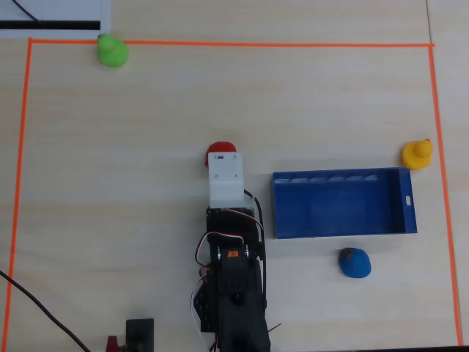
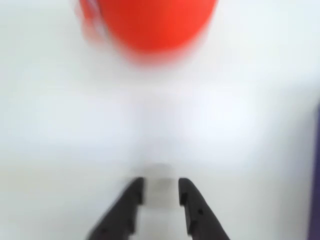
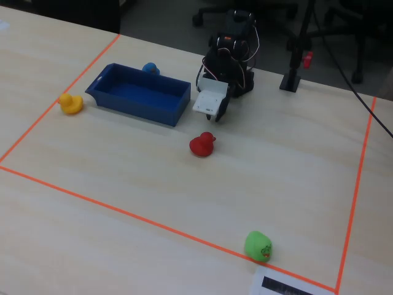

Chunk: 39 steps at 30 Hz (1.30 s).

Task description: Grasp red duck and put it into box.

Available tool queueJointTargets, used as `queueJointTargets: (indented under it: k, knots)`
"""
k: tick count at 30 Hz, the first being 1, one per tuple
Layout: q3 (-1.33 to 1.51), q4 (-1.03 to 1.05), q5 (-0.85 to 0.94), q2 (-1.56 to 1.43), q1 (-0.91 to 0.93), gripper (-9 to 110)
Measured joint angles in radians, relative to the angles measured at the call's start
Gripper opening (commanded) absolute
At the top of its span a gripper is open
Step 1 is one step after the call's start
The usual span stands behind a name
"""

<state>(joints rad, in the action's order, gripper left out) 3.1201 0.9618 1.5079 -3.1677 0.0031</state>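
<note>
Four toy ducks sit on the pale wooden table (image 1: 132,132), and the box (image 1: 409,202) serves as the landmark for all of them. In the overhead view the red duck (image 1: 220,150) lies on the bare table well to the left of the box, apart from it and half hidden under the white wrist block of the arm (image 1: 233,293). The fixed view shows this red duck (image 3: 202,145) clear of the gripper (image 3: 216,117), which hangs just behind it without touching. In the wrist view the gripper (image 2: 161,191) has its two dark fingers (image 2: 131,197) parted by a narrow gap with nothing between them, the duck lying ahead as a red blur. Beside the box's far right corner stands the yellow duck (image 1: 418,154); just below its lower wall sits the blue duck (image 1: 355,262). Far off to the upper left, on the orange tape line (image 1: 220,44), rests the green duck (image 1: 112,51).
</note>
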Motion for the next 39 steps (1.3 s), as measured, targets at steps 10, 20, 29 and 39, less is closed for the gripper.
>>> queueJointTargets:
  k: [10,20,29,39]
  knots:
    - [-0.198,-0.462,-0.032,0.560,0.015,39]
    - [-0.551,-0.445,-0.117,0.994,0.026,42]
    - [-0.637,-0.453,-0.117,1.178,0.092,42]
    - [-0.632,-0.448,-0.117,1.212,0.127,39]
